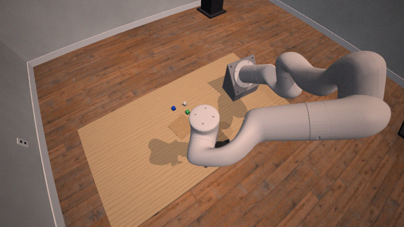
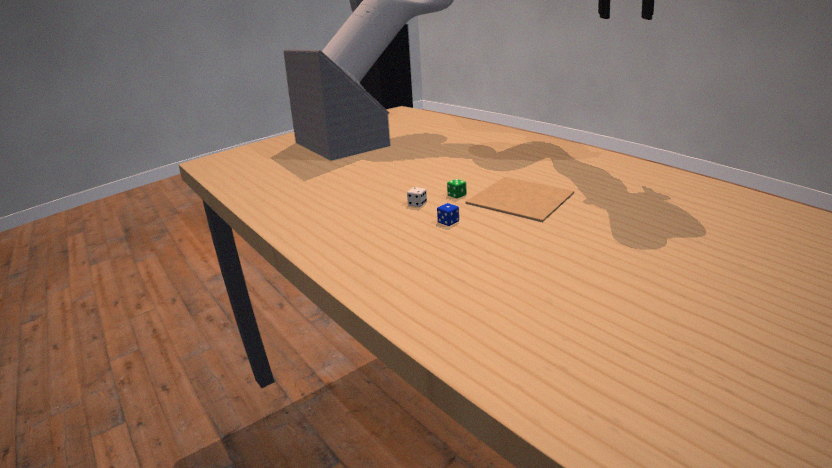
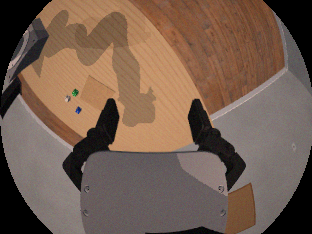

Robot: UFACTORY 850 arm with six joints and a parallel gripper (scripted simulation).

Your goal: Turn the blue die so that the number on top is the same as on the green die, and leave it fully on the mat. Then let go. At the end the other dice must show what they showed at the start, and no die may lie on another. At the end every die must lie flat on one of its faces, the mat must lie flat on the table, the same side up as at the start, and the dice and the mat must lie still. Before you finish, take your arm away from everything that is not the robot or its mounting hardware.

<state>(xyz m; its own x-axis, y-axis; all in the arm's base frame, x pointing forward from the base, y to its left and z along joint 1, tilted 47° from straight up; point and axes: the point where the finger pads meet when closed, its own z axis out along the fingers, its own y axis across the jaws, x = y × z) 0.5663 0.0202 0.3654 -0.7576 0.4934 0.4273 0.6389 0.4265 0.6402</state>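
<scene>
The blue die lies flat on the table, off the mat, just left of the mat's near corner; it also shows in the top view and the wrist view. The green die sits beside the mat's left edge, also seen in the top view. The thin tan square mat lies flat with nothing on it. My gripper is open and empty, high above the table; only its fingertips show at the top of the exterior view.
A white die lies left of the green die, apart from both others. The grey arm base stands at the table's far end. The table's left edge runs close to the dice.
</scene>
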